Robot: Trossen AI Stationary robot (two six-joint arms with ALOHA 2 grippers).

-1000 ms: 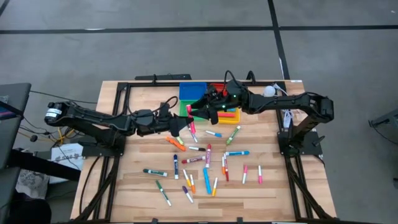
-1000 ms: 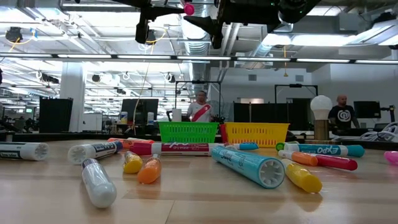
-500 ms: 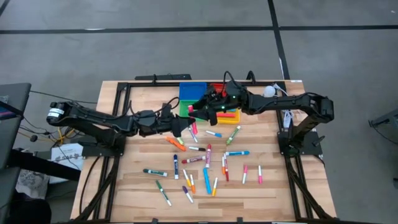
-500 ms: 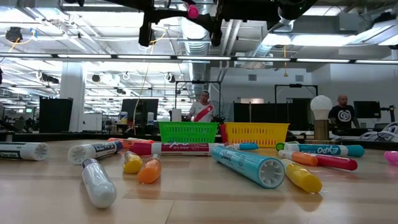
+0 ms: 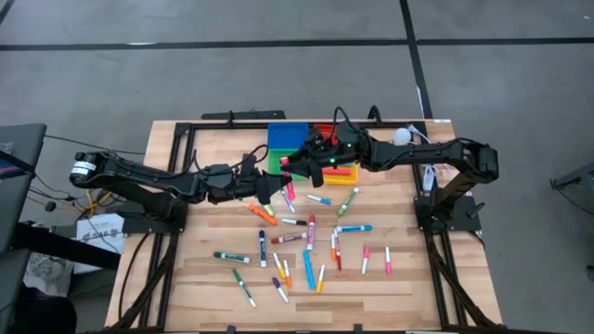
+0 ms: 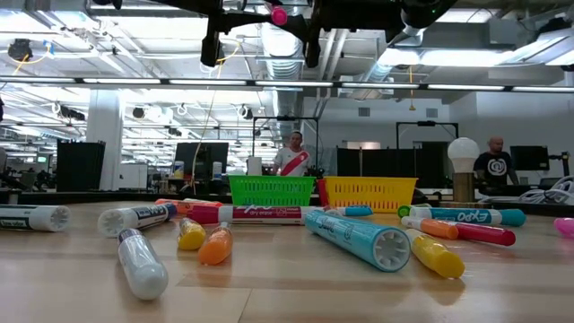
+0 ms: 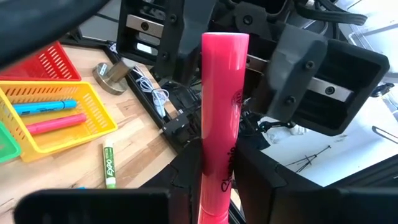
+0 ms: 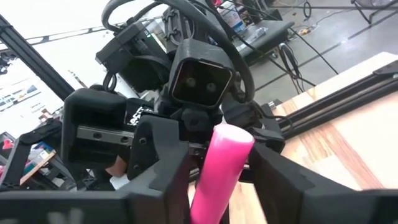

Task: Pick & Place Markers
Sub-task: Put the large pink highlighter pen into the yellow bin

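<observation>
**Over the bins, one pink marker between two pincers**

From the left side of the worktop [image 5: 186, 269], the left arm reaches toward the middle. Its pincer [image 7: 214, 171] is clamped on the lower barrel of a pink marker [image 7: 222, 106], which is held up off the wood. In the low view, the marker's pink end shows high above the surface.

At the marker's far end sits the right pincer [image 8: 221, 186]. It faces the left one head-on and the pink tip lies inside it. It is still closing on the marker. The right arm stretches in from the right edge, and both pincers meet above the near edge of the bins.

Behind and below them, at the back middle of the worktop, four bins sit grouped together:
- The blue bin [image 5: 288, 135] and the green bin [image 5: 275, 164] are to the left.
- The red bin [image 5: 325, 128] and the yellow bin [image 5: 345, 173] are to the right.
- The yellow bin has a blue marker and a pink one lying in it.

In front of the bins, the loose markers [image 5: 299, 237] lie scattered flat across the centre and front of the wood, with caps of many colours. A green one [image 7: 109, 165] lies just beside the yellow bin.

Far off in the room, two people [image 6: 290, 154] stand behind desks.
</observation>
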